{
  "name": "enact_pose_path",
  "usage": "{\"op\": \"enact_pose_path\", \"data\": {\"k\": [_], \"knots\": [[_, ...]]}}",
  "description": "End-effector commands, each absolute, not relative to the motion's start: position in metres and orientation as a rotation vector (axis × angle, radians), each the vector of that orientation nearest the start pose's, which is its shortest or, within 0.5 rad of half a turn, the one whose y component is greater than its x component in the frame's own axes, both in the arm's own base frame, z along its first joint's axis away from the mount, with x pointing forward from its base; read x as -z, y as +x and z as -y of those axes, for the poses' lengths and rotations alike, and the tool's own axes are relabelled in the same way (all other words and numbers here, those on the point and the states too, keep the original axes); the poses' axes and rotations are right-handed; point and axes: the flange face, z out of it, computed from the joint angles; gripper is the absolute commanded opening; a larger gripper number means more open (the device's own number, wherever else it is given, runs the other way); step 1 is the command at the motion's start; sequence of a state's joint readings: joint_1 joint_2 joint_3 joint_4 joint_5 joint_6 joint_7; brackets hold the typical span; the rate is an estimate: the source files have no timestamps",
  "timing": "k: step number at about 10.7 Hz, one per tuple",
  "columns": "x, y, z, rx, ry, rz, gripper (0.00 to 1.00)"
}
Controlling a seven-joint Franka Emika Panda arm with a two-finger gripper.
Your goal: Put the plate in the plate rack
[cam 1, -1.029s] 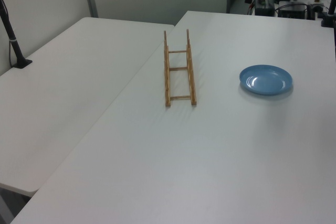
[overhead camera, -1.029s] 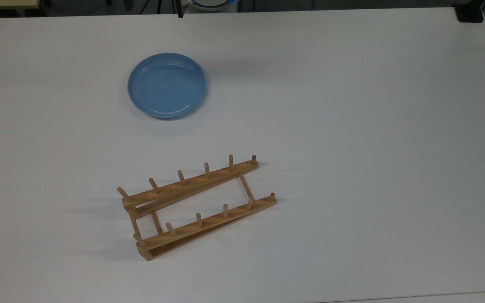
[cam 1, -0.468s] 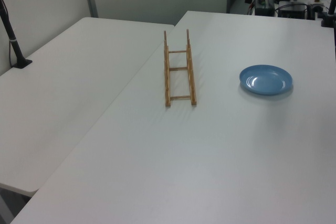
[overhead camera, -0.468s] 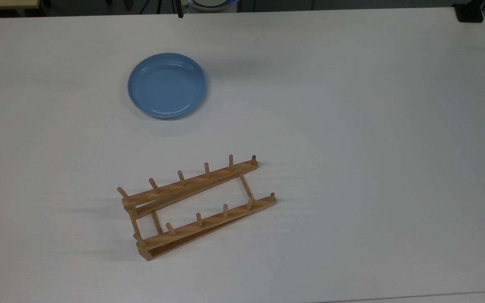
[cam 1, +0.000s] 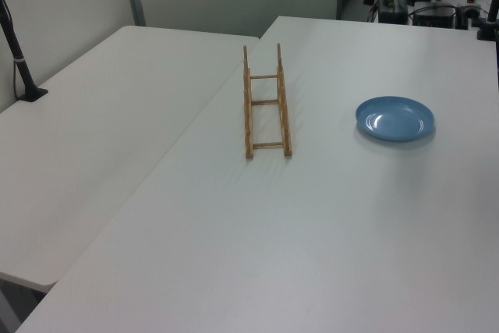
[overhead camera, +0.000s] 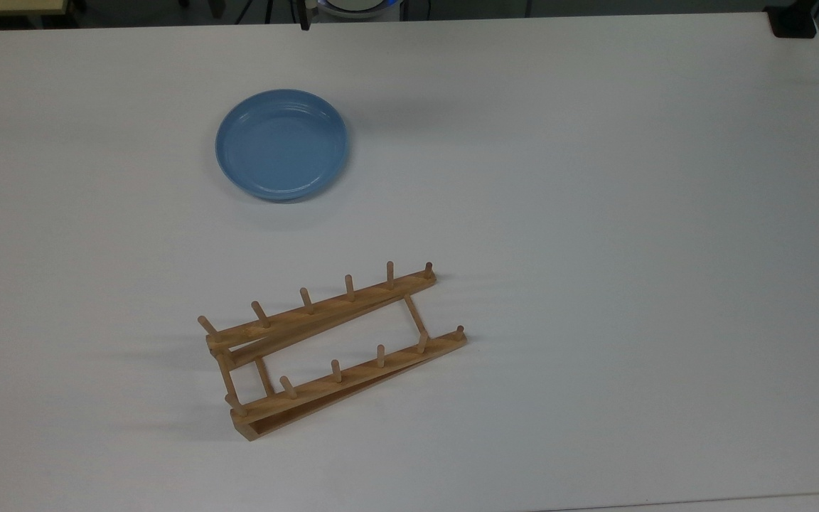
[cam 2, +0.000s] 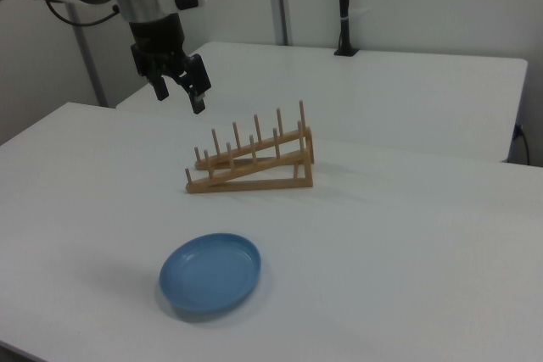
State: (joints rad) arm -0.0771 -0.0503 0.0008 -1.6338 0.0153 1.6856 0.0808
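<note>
A light-blue plate (overhead camera: pixel 281 144) lies flat and right side up on a white table (overhead camera: pixel 594 178), well apart from the wooden plate rack (overhead camera: pixel 331 348), whose pegs hold nothing. In the right view the gripper (cam 2: pixel 179 93) hangs in the air up and toward the right view's left of the rack, fingers spread apart and holding nothing

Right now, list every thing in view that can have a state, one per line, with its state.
plate: lying flat on the table, right side up, empty, apart from the rack.
plate rack: standing on the table, pegs upright, every slot empty.
tool: open, holding nothing, raised above the table, clear of plate and rack.
table: white; bears the plate and the rack.
</note>
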Motion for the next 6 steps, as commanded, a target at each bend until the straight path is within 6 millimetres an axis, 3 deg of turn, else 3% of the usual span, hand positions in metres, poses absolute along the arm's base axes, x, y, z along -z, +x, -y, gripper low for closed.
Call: {"op": "enact_pose_path", "data": {"k": [1,4,6], "knots": [[-0.6344,0.5514,0.0378,0.170,-3.118,-0.207,1.00],[-0.6356,0.5493,0.0393,0.166,-3.122,-0.172,1.00],[-0.6330,0.5459,0.0424,0.124,-3.132,-0.040,1.00]]}}
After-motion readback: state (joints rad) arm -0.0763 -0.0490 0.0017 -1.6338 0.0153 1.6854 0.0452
